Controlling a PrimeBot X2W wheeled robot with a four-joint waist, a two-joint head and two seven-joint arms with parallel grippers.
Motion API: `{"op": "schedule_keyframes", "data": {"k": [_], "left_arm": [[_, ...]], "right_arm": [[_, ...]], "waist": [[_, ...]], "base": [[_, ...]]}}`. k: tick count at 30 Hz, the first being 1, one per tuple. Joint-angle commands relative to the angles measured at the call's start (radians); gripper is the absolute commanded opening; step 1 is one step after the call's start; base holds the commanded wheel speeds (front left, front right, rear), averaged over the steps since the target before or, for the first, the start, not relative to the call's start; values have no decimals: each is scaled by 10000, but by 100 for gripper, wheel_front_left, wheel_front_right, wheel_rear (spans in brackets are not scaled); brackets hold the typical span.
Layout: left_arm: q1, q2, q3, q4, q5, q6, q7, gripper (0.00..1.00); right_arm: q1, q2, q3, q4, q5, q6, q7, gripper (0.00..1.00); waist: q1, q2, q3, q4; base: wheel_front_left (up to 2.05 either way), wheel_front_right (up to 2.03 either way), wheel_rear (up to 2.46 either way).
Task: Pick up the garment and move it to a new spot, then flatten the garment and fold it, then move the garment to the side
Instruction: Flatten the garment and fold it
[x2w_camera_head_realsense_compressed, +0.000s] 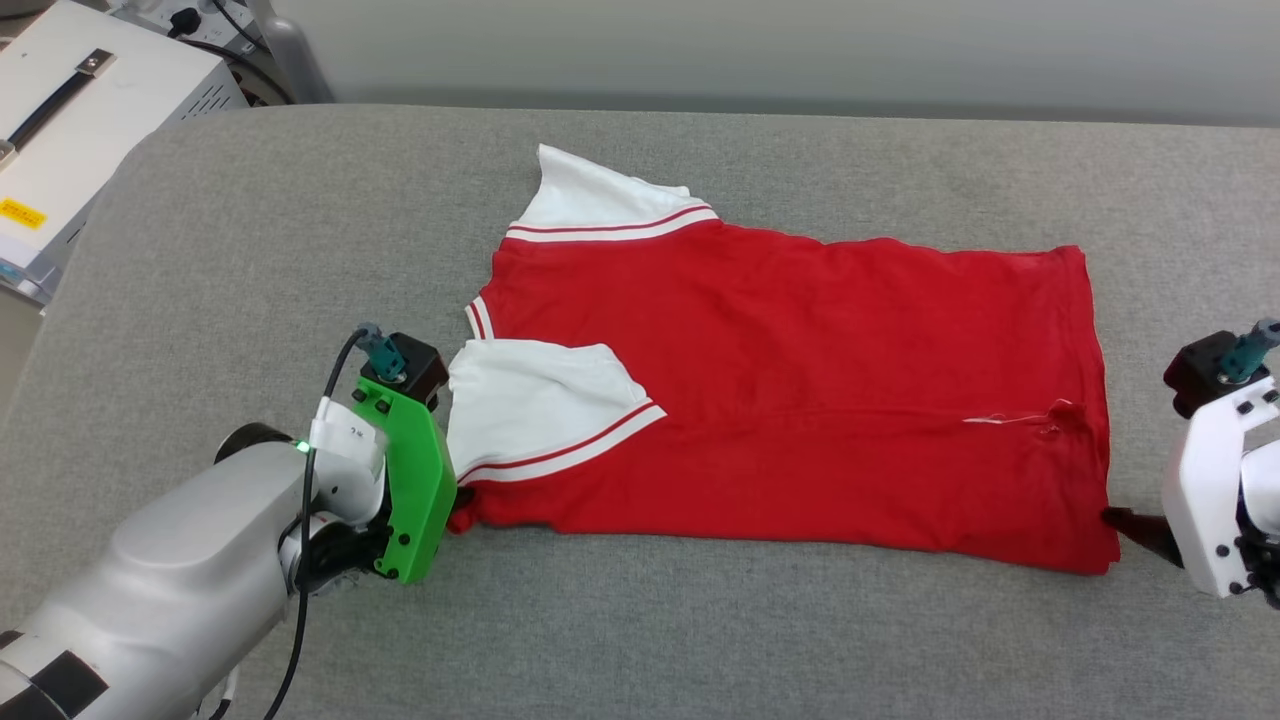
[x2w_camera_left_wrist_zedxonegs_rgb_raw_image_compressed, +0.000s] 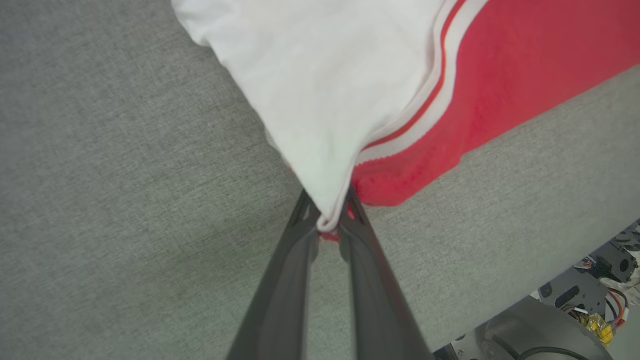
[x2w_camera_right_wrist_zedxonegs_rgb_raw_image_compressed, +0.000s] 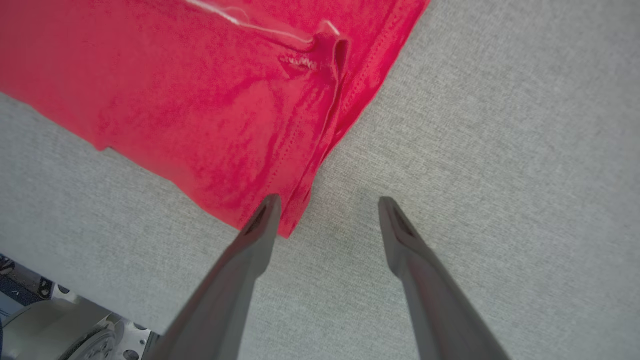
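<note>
The garment (x2w_camera_head_realsense_compressed: 780, 390) is a red jersey with white, stripe-trimmed sleeves, lying flat across the grey padded table (x2w_camera_head_realsense_compressed: 250, 250), sleeves to the left and hem to the right. My left gripper (x2w_camera_head_realsense_compressed: 463, 512) is at its near left corner. In the left wrist view this gripper (x2w_camera_left_wrist_zedxonegs_rgb_raw_image_compressed: 327, 220) is shut on the pinched tip of the white sleeve (x2w_camera_left_wrist_zedxonegs_rgb_raw_image_compressed: 325, 100) and the red edge. At the near right hem corner, my right gripper (x2w_camera_head_realsense_compressed: 1125, 525) is open; in its wrist view (x2w_camera_right_wrist_zedxonegs_rgb_raw_image_compressed: 327, 205) one fingertip (x2w_camera_right_wrist_zedxonegs_rgb_raw_image_compressed: 267, 210) touches the red hem corner (x2w_camera_right_wrist_zedxonegs_rgb_raw_image_compressed: 280, 210), and the other rests over bare table.
A white equipment box (x2w_camera_head_realsense_compressed: 70, 130) with cables stands off the table's far left corner. The table's near edge runs close behind both grippers, with robot base parts (x2w_camera_left_wrist_zedxonegs_rgb_raw_image_compressed: 575, 310) below it. Bare grey surface lies left of, right of and beyond the garment.
</note>
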Motion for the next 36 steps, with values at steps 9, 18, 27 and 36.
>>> {"op": "schedule_keyframes", "data": {"k": [9,18,27,36], "left_arm": [[-255,34,-72,39,0,14,-146,0],[-13,173,-101,195,-299,14,-305,0],[477,416,-135,-114,-533,13,-340,0],[997,909,-157,-904,-435,13,-292,0]], "right_arm": [[870,1233,297,1426,-302,-6,-395,100],[823,1531,205,1767,-63,-6,-1645,0],[1129,847,-48,964,259,-6,-2237,0],[1953,67,-569,0,535,-6,-2002,0]], "waist": [[0,63,407,87],[0,63,275,-113],[0,63,-457,-160],[0,63,-731,-147]], "base": [[0,0,0],[0,0,0],[0,0,0],[0,0,0]]}}
